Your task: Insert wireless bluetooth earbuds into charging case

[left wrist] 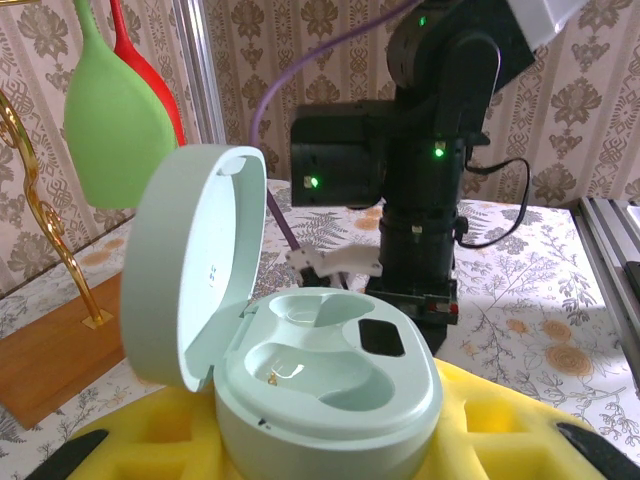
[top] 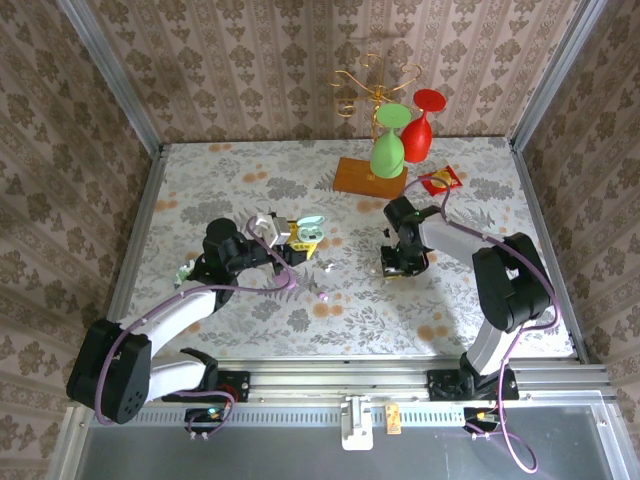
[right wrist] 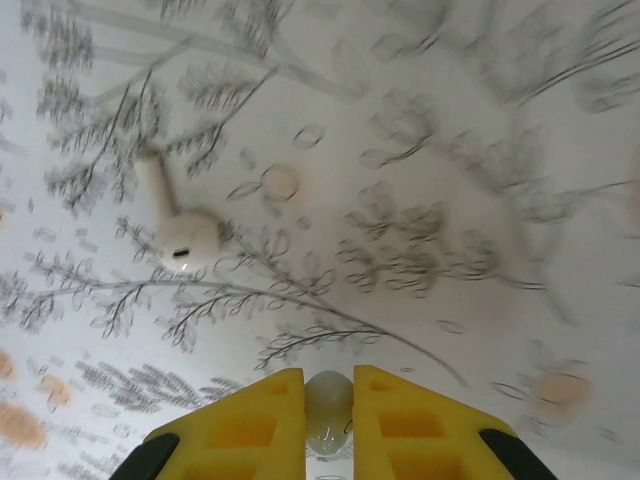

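The pale green charging case [left wrist: 330, 370] sits between the yellow pads [left wrist: 500, 420] of my left gripper [left wrist: 330, 445], which is shut on its base. Its lid [left wrist: 195, 270] stands open to the left and both wells are empty. From above, the case [top: 311, 228] is at centre left with the left gripper [top: 297, 238] on it. My right gripper [right wrist: 328, 388] points down at the table, shut on a whitish earbud [right wrist: 328, 420]. A second white earbud [right wrist: 185, 238] lies on the tablecloth ahead and to its left. From above, the right gripper [top: 394, 266] is right of centre.
A gold rack on a wooden base [top: 368, 177] holds a green glass [top: 388, 150] and a red glass [top: 421, 125] at the back. A red packet [top: 440, 180] lies beside it. Small loose bits [top: 322, 296] lie between the arms. The right arm [left wrist: 430, 200] rises close behind the case.
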